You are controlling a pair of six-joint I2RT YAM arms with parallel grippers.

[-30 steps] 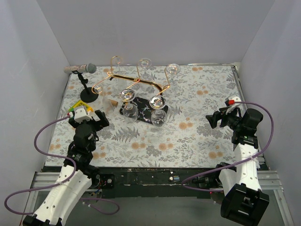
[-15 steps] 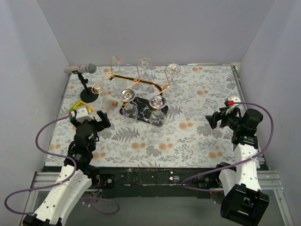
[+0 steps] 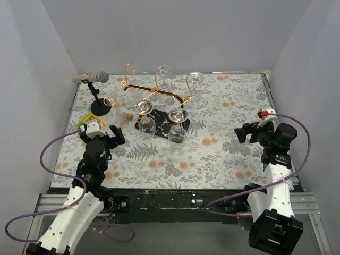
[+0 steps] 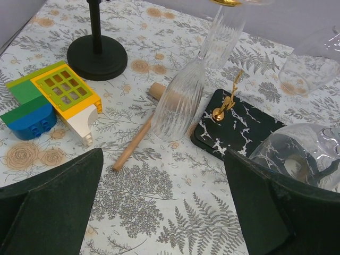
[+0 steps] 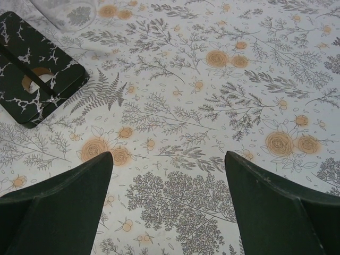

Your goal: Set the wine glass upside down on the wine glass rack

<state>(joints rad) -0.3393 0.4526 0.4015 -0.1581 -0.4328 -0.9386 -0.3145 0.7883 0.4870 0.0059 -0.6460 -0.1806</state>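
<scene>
The gold wire wine glass rack (image 3: 154, 91) stands on its black white-veined base (image 3: 162, 122) at the table's middle back. The base also shows in the left wrist view (image 4: 239, 127) and the right wrist view (image 5: 32, 79). Several round wine glasses (image 3: 146, 126) (image 3: 179, 133) hang upside down from it. A ribbed tall glass (image 4: 180, 101) hangs tilted at the rack's left, bowl down near the cloth. My left gripper (image 3: 109, 136) is open and empty, near-left of the rack. My right gripper (image 3: 245, 133) is open and empty, over the cloth at the right.
A black microphone stand (image 3: 99, 105) with a microphone (image 3: 93, 78) is at the back left. Coloured toy blocks (image 4: 58, 98) lie in front of it, and a wooden dowel (image 4: 135, 141) lies between it and the rack. Grey walls close in three sides.
My right gripper has drawn slightly to the right, away from the rack. My left gripper has hardly moved. The glasses and rack have not moved.
</scene>
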